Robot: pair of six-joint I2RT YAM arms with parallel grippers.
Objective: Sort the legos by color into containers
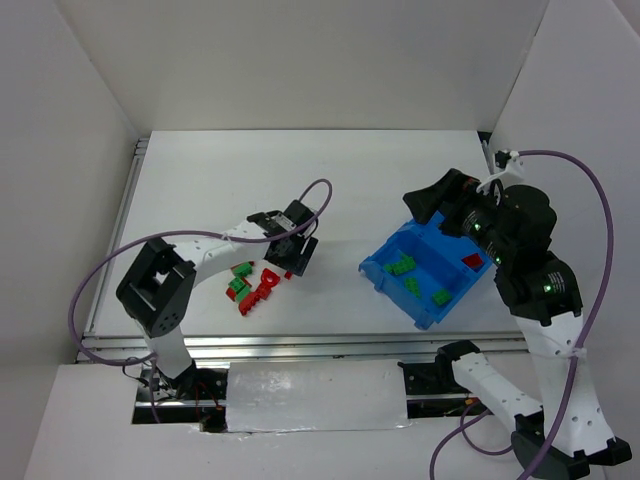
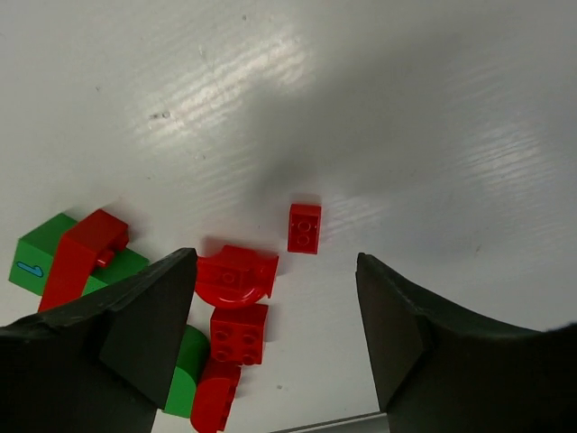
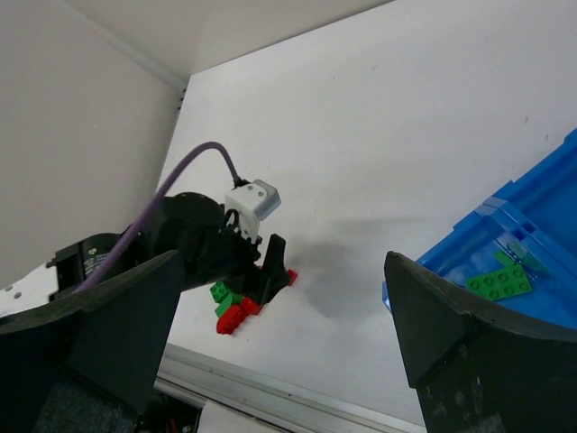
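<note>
loose legos (image 1: 252, 285) lie clustered on the table (image 1: 250, 180) well left of the bin (image 1: 390, 292), and other legos lie inside the bin.

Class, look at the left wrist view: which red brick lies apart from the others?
The small red brick, alone on bare table; the other red bricks cluster together nearer the camera.

Nothing legible was found. The green plastic brick (image 2: 38, 257) carried a small light-blue printed mark, unreadable. White lettering on the black arm housing (image 3: 97, 258) was too blurred.
</note>
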